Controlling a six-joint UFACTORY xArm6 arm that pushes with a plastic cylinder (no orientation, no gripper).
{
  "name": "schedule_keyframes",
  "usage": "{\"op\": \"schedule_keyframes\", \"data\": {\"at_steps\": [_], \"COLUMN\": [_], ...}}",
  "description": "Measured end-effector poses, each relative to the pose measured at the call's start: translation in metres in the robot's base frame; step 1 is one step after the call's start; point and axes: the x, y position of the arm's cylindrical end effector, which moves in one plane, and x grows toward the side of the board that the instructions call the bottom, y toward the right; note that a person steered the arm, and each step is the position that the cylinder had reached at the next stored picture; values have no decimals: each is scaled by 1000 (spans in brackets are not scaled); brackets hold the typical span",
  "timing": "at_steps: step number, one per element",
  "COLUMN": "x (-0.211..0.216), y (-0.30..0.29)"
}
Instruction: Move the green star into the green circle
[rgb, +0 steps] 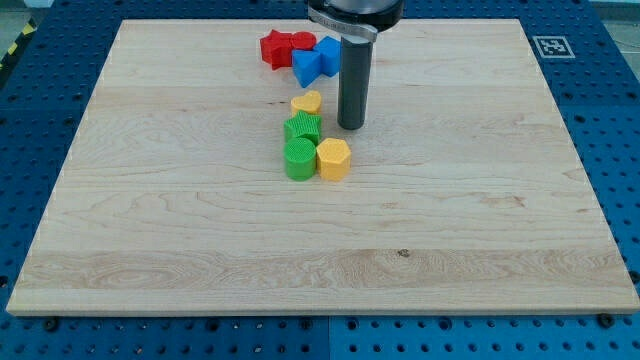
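Note:
The green star (303, 127) sits near the board's middle, touching the green circle (298, 159) just below it. My tip (350, 126) stands on the board just to the right of the green star, a small gap apart. A yellow hexagon (333, 158) touches the green circle's right side. A yellow heart (307, 102) lies just above the green star.
Two red blocks (283, 46) and two blue blocks (316, 60) cluster near the view's top, left of the rod. The wooden board (150, 220) lies on a blue perforated table. A marker tag (551, 45) sits at the top right corner.

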Motion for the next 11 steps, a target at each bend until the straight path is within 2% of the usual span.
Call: {"op": "schedule_keyframes", "data": {"at_steps": [1, 7, 10, 11], "x": [4, -11, 17, 7], "y": [-41, -133, -130, -130]}}
